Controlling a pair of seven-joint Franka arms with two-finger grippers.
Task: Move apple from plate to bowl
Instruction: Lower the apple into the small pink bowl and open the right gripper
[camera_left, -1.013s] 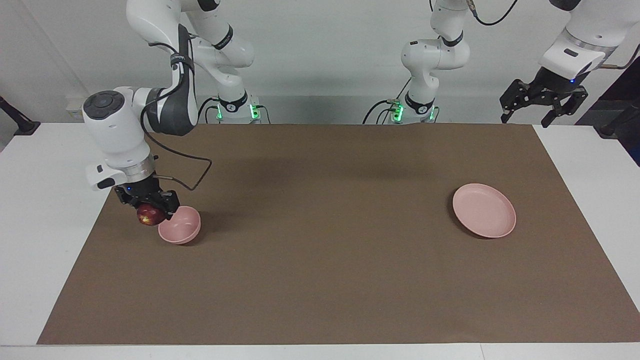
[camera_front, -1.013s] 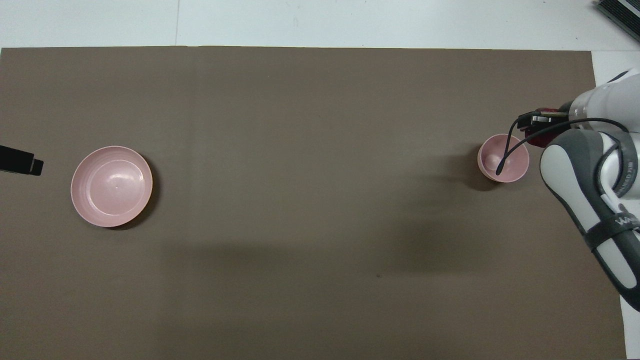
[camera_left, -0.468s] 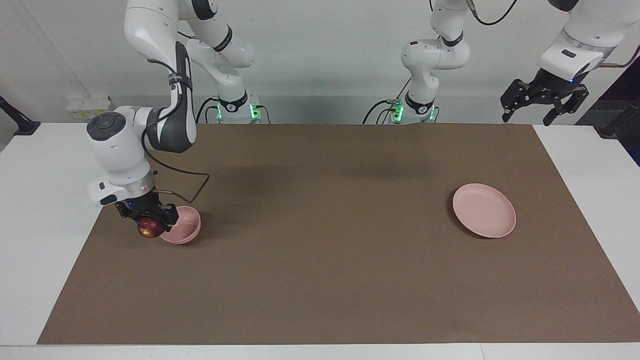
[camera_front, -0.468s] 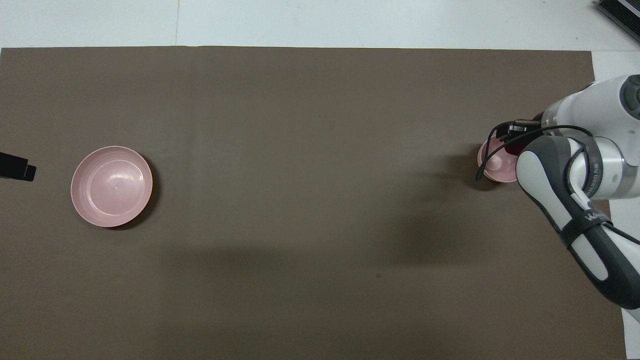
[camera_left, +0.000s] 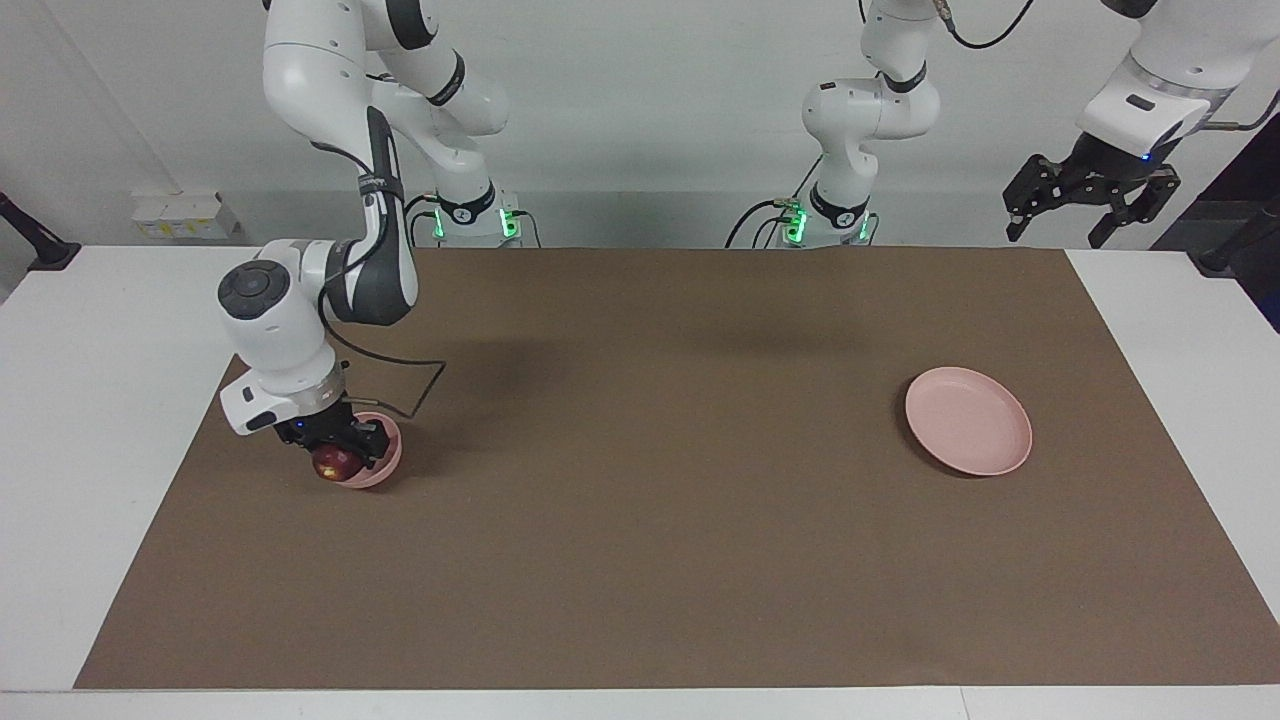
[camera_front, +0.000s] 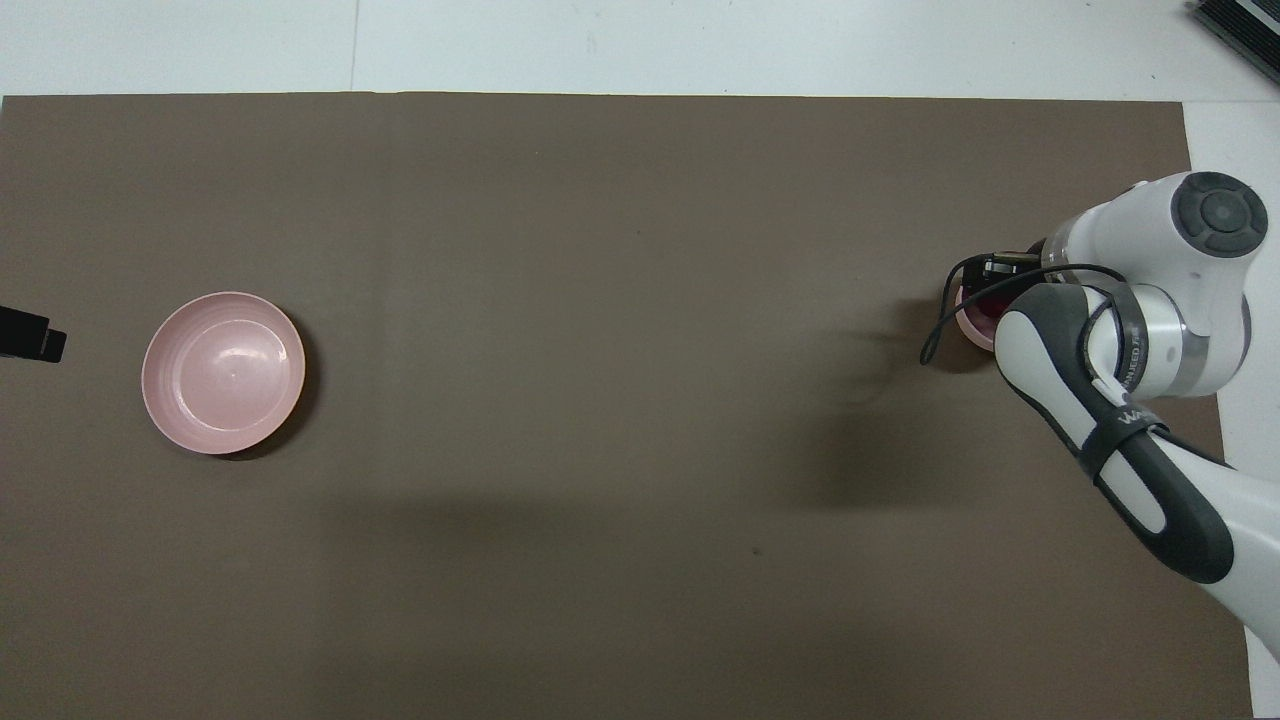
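Small dark red apple is located at the small deep pale pink bowl, under the right gripper; grip undeterminable. Flat pale pink plate is bare. Left gripper is parked, spread wide.

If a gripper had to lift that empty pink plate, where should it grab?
Probably the rim of the plate, coming straight down from above, one finger inside and one outside: it lies flat and shallow on the mat, likely too wide to span.
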